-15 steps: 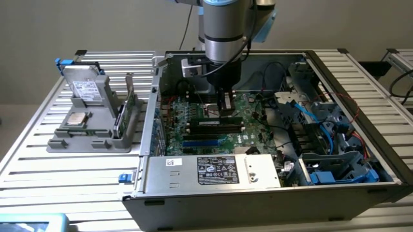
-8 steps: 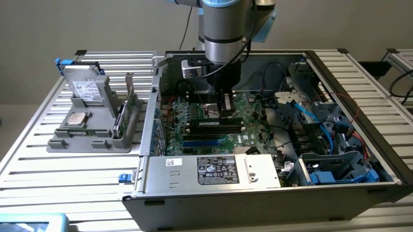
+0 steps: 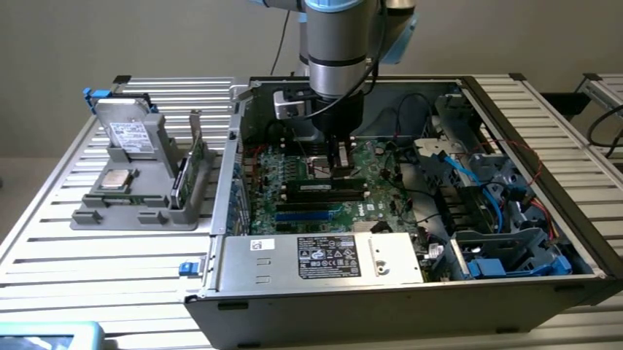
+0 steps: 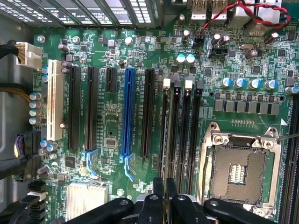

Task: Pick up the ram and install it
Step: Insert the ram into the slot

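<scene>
My gripper hangs from the arm inside the open computer case, low over the green motherboard. In the wrist view its two dark fingers stand close together with a thin dark strip between them, seen edge-on. That strip is the ram, held upright; in the exterior view it shows as a long dark piece with a white label below the wrist. The gripper is right above the row of long black memory slots, in line with the one nearest the black expansion slots. The other slots look empty.
An open processor socket lies beside the memory slots, with black and blue expansion slots on the other side. At the exterior view's left, a grey tray holds a hard drive, a silver processor and a green expansion card. Cables crowd the case's right half.
</scene>
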Controlling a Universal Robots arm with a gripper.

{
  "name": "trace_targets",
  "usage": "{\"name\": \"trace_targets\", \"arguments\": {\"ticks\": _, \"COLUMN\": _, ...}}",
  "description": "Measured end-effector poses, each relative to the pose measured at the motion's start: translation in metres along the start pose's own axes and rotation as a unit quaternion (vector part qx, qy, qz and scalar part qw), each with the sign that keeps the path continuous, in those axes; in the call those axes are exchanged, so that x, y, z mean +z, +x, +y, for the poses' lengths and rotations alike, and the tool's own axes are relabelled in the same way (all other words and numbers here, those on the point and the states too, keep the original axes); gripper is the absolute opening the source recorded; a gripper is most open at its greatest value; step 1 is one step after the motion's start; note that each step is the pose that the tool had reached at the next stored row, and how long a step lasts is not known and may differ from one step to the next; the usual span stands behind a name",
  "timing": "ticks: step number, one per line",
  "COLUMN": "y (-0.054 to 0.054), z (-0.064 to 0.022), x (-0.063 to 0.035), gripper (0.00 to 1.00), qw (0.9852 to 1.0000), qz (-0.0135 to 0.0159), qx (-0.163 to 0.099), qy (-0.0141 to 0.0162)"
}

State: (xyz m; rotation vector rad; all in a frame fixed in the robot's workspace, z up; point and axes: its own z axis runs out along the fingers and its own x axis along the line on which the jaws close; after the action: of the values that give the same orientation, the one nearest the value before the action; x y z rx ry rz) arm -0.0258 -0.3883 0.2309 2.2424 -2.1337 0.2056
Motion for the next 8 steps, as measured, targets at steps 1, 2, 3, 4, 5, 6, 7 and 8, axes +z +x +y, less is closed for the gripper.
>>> {"name": "trace_targets", "arguments": {"ticks": 1, "y": 0.0000, "z": 0.0001, "x": 0.0001, "gripper": 0.14, "qw": 1.0000, "qz": 0.0001, "qx": 0.000, "qy": 0.0001}}
{"name": "trace_targets", "arguments": {"ticks": 2, "y": 0.0000, "z": 0.0001, "x": 0.0004, "gripper": 0.14, "qw": 1.0000, "qz": 0.0001, "qx": 0.000, "qy": 0.0003}}
{"name": "trace_targets", "arguments": {"ticks": 3, "y": -0.0001, "z": 0.0003, "x": 0.0006, "gripper": 0.14, "qw": 1.0000, "qz": 0.0001, "qx": 0.000, "qy": 0.0006}}
{"name": "trace_targets", "arguments": {"ticks": 4, "y": -0.0001, "z": 0.0005, "x": 0.0010, "gripper": 0.14, "qw": 1.0000, "qz": 0.0001, "qx": 0.000, "qy": 0.0009}}
{"name": "trace_targets", "arguments": {"ticks": 5, "y": -0.0002, "z": 0.0007, "x": 0.0012, "gripper": 0.14, "qw": 1.0000, "qz": 0.0001, "qx": 0.000, "qy": 0.0011}}
{"name": "trace_targets", "arguments": {"ticks": 6, "y": -0.0001, "z": 0.0009, "x": 0.0012, "gripper": 0.14, "qw": 1.0000, "qz": 0.0002, "qx": 0.000, "qy": 0.0012}}
{"name": "trace_targets", "arguments": {"ticks": 7, "y": -0.0001, "z": 0.0009, "x": 0.0013, "gripper": 0.14, "qw": 1.0000, "qz": 0.0003, "qx": 0.000, "qy": 0.0013}}
{"name": "trace_targets", "arguments": {"ticks": 8, "y": -0.0002, "z": 0.0009, "x": 0.0015, "gripper": 0.14, "qw": 1.0000, "qz": 0.0002, "qx": 0.000, "qy": 0.0014}}
